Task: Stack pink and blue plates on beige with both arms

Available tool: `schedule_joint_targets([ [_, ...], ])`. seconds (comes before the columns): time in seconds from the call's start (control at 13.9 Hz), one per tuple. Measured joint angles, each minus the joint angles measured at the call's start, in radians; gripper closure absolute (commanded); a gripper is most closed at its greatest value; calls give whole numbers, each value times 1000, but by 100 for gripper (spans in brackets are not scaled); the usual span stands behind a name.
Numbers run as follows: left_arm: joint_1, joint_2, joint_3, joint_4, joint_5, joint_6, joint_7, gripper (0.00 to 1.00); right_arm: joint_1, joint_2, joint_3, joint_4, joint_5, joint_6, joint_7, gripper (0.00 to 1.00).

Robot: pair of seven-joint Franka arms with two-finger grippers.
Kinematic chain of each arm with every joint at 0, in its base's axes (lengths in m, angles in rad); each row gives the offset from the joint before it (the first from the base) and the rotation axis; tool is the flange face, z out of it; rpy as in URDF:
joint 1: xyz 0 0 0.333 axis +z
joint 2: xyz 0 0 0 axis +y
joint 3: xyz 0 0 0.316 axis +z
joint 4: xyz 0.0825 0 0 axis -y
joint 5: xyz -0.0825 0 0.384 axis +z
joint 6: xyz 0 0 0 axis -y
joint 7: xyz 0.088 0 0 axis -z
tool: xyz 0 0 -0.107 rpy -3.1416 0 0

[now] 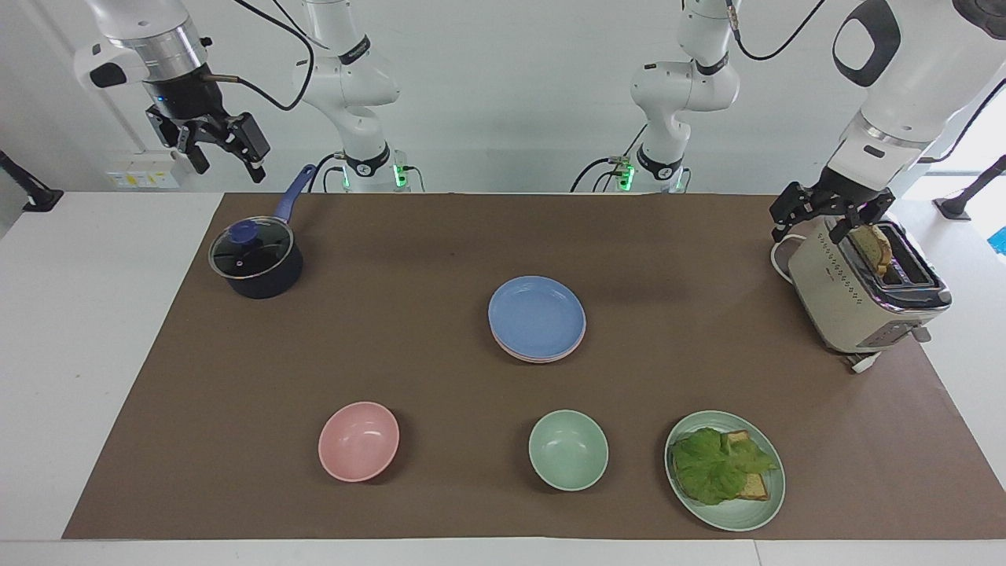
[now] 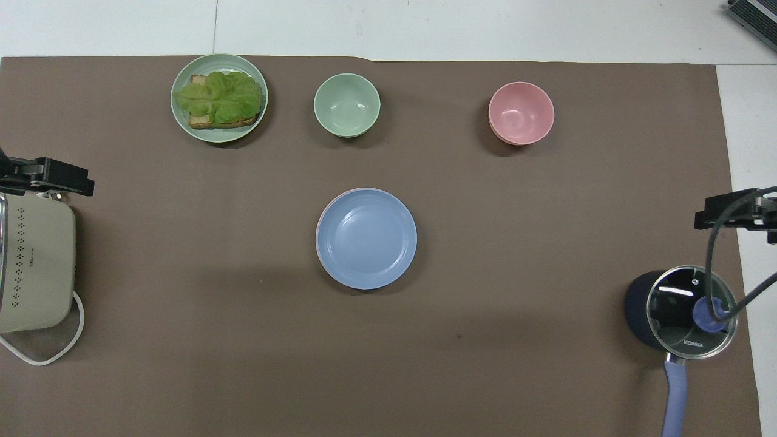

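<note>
Plates sit stacked at the middle of the brown mat (image 1: 393,314): the blue plate (image 1: 537,316) is on top, the pink plate (image 1: 542,354) shows only as a thin rim under it, and whatever lies beneath the pink rim is hidden, so I cannot tell whether the beige one is there.

Nearest the robots, toward the right arm's end, a dark saucepan (image 1: 256,263) stands with its glass lid on and its blue handle pointing toward the robots. At the left arm's end a beige toaster (image 1: 860,291) holds a slice of bread in one slot. Farther out than the stack stand a pink bowl (image 1: 358,441) and a green bowl (image 1: 568,450), both empty, and a green plate (image 1: 735,515) carrying lettuce on bread.

The mat covers a white table (image 1: 71,330); a pale wall rises past the arm bases.

The right gripper (image 1: 222,158) hangs high over the table edge by the saucepan, fingers spread and holding nothing. The left gripper (image 1: 809,221) hovers at the toaster's top, fingers apart, empty; in the overhead view both grippers are cut off at the edges.
</note>
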Motion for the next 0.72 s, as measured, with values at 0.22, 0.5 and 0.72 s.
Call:
schedule_joint_targets([
  [0.22, 0, 0, 0, 0, 0, 0, 0, 0, 5, 1, 2, -19, -4, 29, -14, 0],
  [0.5, 0, 0, 0, 0, 0, 0, 0, 0, 17, 1, 8, -33, -5, 31, 1, 0],
  [0.72, 0, 0, 0, 0, 0, 0, 0, 0, 53, 1, 13, -33, -6, 31, 42, 0],
])
